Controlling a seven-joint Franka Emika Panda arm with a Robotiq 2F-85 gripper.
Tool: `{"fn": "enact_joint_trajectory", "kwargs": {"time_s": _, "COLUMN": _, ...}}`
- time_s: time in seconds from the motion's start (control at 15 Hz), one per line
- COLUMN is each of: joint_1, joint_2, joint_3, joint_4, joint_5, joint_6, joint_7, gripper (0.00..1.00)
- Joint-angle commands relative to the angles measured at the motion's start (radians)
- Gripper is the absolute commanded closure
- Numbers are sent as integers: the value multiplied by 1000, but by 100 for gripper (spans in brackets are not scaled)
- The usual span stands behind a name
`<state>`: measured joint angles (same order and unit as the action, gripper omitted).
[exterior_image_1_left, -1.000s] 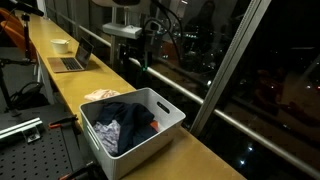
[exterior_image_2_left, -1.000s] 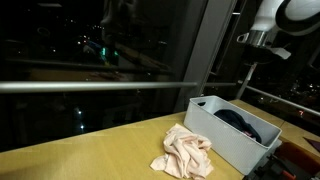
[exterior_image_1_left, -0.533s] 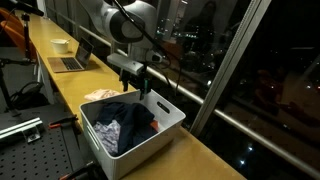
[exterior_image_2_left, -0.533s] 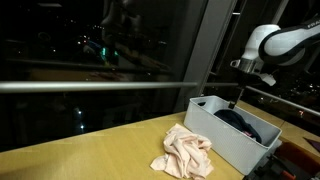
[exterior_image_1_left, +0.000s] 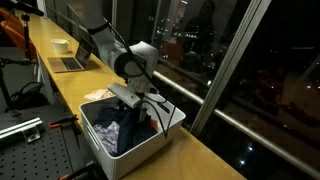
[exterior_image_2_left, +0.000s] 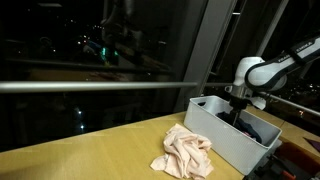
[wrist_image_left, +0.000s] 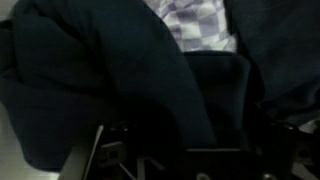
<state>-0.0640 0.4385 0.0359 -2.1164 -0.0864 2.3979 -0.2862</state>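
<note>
Wrist view: frame nearly filled by a dark garment (wrist_image_left: 130, 70), crumpled, w/ a checked cloth (wrist_image_left: 195, 25) showing past its top edge. Hand (exterior_image_1_left: 135, 108) is down inside the white bin (exterior_image_1_left: 150, 148), below the rim and roughly mid-bin, at the garment's top folds. Fingers are dim/partly buried, but they're spread, not pressed together; can't tell if they're pinching fabric.

Dark garment is in the bin, on top of the pile. Pink cloth (exterior_image_2_left: 185, 150) lies on the bench (exterior_image_2_left: 80, 150) just outside the bin's long side wall, not involved.

How I'd do it, IMO:
- keep wrist approx vertical and stay off the bin walls
- bite a thick fold, not a single layer
- make sure the checked cloth isn't caught in the same pinch
- any lift goes straight up past the rim, since fabric drags

Orientation: it's a heap w/ no real front/back. In an exterior view the bulk looks to run along the bin's long side (exterior_image_2_left: 255, 125). Rough call only.
</note>
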Motion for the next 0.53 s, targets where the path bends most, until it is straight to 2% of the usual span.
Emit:
{"fn": "enact_joint_trajectory", "kwargs": {"time_s": 0.0, "joint_1": -28, "joint_2": 123, "joint_3": -5, "joint_4": 51, "joint_5": 24, "joint_6": 11, "joint_7": -17, "gripper": 0}}
{"fn": "enact_joint_trajectory", "kwargs": {"time_s": 0.07, "joint_1": -34, "joint_2": 159, "joint_3": -6, "joint_4": 66, "joint_5": 24, "joint_6": 9, "joint_7": -14, "gripper": 25}}
{"fn": "enact_joint_trajectory", "kwargs": {"time_s": 0.13, "joint_1": -41, "joint_2": 178, "joint_3": -4, "joint_4": 74, "joint_5": 27, "joint_6": 7, "joint_7": -14, "gripper": 26}}
{"fn": "enact_joint_trajectory", "kwargs": {"time_s": 0.33, "joint_1": -52, "joint_2": 200, "joint_3": -2, "joint_4": 93, "joint_5": 28, "joint_6": -1, "joint_7": -7, "gripper": 50}}
{"fn": "enact_joint_trajectory", "kwargs": {"time_s": 0.47, "joint_1": -58, "joint_2": 163, "joint_3": 6, "joint_4": 83, "joint_5": 43, "joint_6": -9, "joint_7": -10, "gripper": 62}}
